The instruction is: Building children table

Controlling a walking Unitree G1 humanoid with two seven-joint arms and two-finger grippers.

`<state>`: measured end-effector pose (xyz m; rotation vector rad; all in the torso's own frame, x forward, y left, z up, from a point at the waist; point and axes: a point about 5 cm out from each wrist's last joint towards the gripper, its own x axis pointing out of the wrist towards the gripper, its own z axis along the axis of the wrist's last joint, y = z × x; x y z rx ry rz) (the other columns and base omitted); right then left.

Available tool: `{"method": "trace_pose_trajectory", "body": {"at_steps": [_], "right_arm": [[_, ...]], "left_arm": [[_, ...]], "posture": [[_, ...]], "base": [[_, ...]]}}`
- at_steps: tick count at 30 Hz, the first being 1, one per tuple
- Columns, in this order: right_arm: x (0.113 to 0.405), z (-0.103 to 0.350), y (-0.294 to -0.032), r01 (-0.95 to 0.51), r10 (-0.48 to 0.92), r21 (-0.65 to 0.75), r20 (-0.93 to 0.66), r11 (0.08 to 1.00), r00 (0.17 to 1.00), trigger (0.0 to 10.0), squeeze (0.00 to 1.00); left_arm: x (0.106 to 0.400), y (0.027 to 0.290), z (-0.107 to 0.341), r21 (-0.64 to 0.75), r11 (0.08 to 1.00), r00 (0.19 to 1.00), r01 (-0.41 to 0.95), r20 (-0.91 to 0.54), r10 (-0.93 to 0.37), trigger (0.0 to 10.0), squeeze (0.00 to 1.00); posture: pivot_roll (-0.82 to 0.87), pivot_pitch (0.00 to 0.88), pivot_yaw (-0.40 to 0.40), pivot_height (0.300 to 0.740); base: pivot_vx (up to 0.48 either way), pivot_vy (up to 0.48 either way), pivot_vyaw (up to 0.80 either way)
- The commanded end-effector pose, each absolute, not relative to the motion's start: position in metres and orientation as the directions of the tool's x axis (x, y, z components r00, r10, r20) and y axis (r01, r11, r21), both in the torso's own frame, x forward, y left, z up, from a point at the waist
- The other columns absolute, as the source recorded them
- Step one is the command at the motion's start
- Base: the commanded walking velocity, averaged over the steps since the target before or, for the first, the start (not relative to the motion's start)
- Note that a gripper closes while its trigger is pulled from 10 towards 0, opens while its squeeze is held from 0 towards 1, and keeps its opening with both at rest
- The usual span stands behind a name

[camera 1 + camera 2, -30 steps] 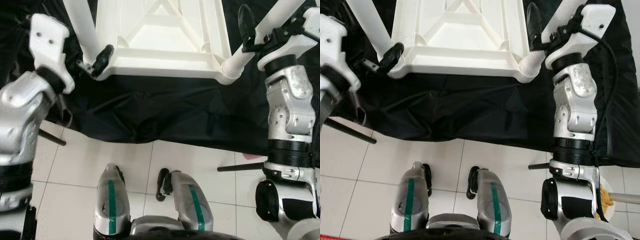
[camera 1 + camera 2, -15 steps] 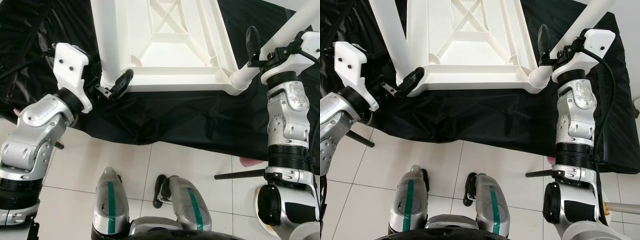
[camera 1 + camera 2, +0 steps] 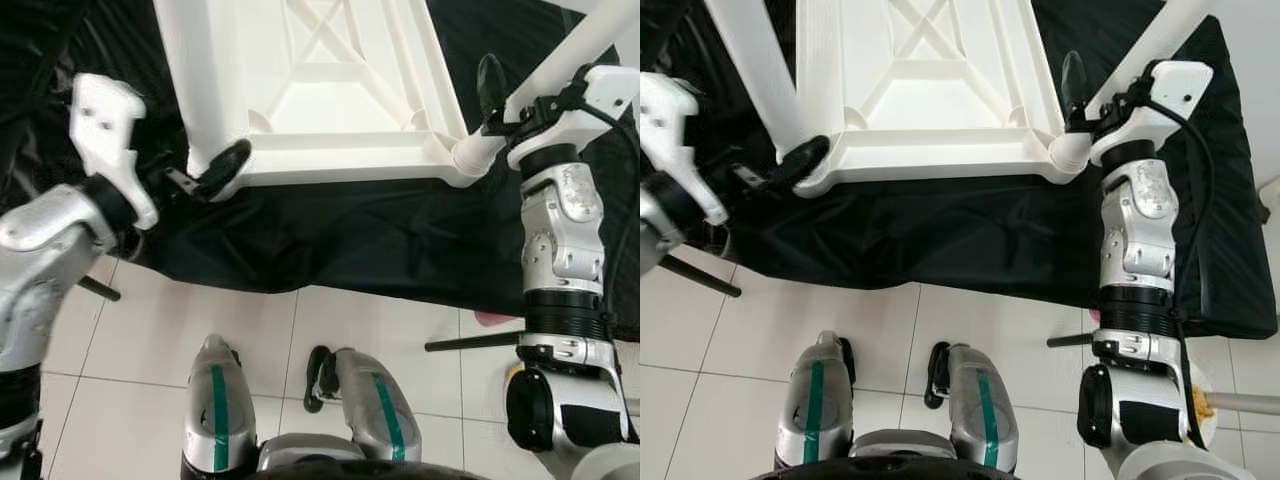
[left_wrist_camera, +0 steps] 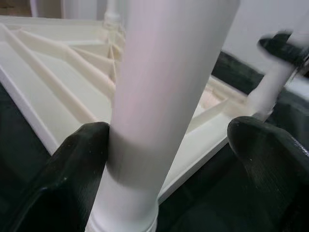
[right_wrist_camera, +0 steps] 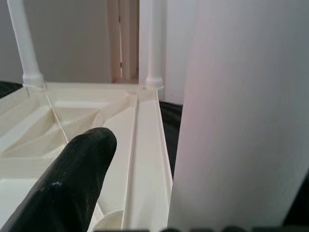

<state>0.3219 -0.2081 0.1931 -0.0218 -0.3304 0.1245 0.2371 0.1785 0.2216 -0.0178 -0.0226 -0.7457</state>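
A white plastic children's table (image 3: pixel 340 100) lies upside down on a black cloth, legs pointing up. My left gripper (image 3: pixel 208 176) is at the base of the near-left leg (image 3: pixel 195 70). In the left wrist view it stands open (image 4: pixel 169 145) around that leg, with one finger (image 4: pixel 82 164) touching it and the other apart. My right gripper (image 3: pixel 512 95) is at the base of the near-right leg (image 3: pixel 560 60). One black finger (image 5: pixel 72 183) stands a little apart from that leg, and the other finger is hidden behind it.
The black cloth (image 3: pixel 350 240) covers a raised work table under the children's table and ends above white tiles (image 3: pixel 380 320) in front of my feet (image 3: pixel 215 410). The work table's thin black legs stand on the tiles at the right (image 3: pixel 470 342) and left (image 3: pixel 95 288).
The white table has moved nearer to me. Both grippers stay at the bases of the same two legs. My left arm has moved only a little.
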Motion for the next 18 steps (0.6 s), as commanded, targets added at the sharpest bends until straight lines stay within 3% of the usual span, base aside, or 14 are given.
{"method": "trace_pose_trajectory", "body": {"at_steps": [1, 10, 13, 18], "right_arm": [[0.323, 0.178, -0.2, -0.159, 0.165, -0.043, 0.255, 0.986, 0.953, 10.0, 0.0], [0.324, 0.177, -0.199, -0.159, 0.165, -0.045, 0.258, 0.986, 0.952, 10.0, 0.0], [0.331, 0.183, -0.201, -0.164, 0.176, -0.064, 0.267, 0.984, 0.948, 10.0, 0.0], [0.333, 0.185, -0.201, -0.163, 0.177, -0.073, 0.272, 0.984, 0.946, 10.0, 0.0]], "left_arm": [[0.217, 0.16, 0.233, 0.03, 0.461, 0.458, 0.887, 0.07, -0.886, 10.0, 0.0], [0.215, 0.162, 0.234, 0.032, 0.456, 0.453, 0.889, 0.077, -0.888, 10.0, 0.0], [0.21, 0.161, 0.268, 0.024, 0.462, 0.432, 0.886, 0.315, -0.845, 10.0, 0.0], [0.219, 0.166, 0.297, 0.05, 0.524, 0.443, 0.85, 0.468, -0.764, 10.0, 0.0]], "posture": [[0.16, 0.129, -0.136, 0.74], [0.16, 0.129, -0.139, 0.74], [0.16, 0.13, -0.162, 0.74], [0.15, 0.128, -0.162, 0.74]], "base": [[0.0, 0.0, 0.0], [0.0, 0.0, 0.0], [0.0, 0.0, 0.0], [0.0, 0.0, 0.0]]}}
